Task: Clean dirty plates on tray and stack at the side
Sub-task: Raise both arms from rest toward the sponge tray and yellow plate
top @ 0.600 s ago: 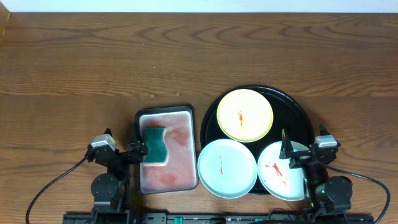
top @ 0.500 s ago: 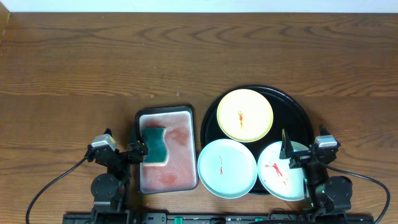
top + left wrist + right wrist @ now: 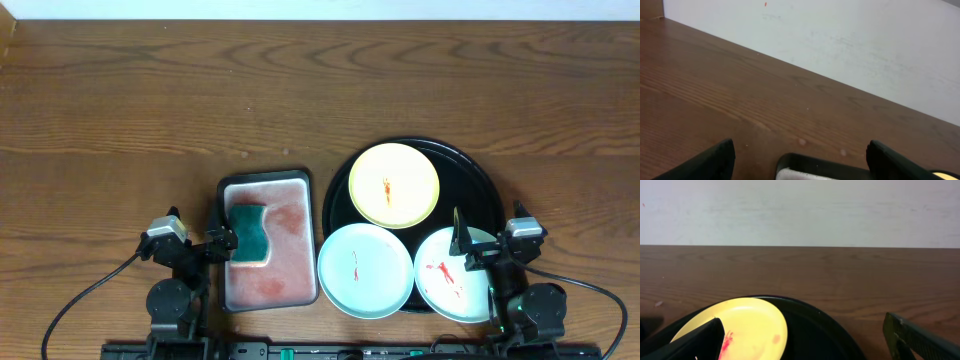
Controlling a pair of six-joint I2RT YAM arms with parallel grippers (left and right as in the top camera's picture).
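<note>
Two grippers sit at the near edge of the table (image 3: 120,120). The left gripper (image 3: 800,155) has its two fingers spread wide and holds nothing. The right gripper (image 3: 802,332) is equally wide open and empty.

There is one round black tray (image 3: 485,180), which lies ahead of and under the right gripper and carries all three plates. One pale yellow plate (image 3: 393,185) lies ahead of the right gripper and a little to its left. One mint-white plate (image 3: 440,280) lies directly beneath that gripper. The other mint-white plate (image 3: 365,270) is just to its left. Both mint-white plates lap over the tray's near rim. Each of the three plates has a red smear in its middle.

One rectangular pinkish tray (image 3: 285,260) sits just right of the left gripper. It holds a single green sponge (image 3: 248,232), close beside that gripper's right finger.
</note>
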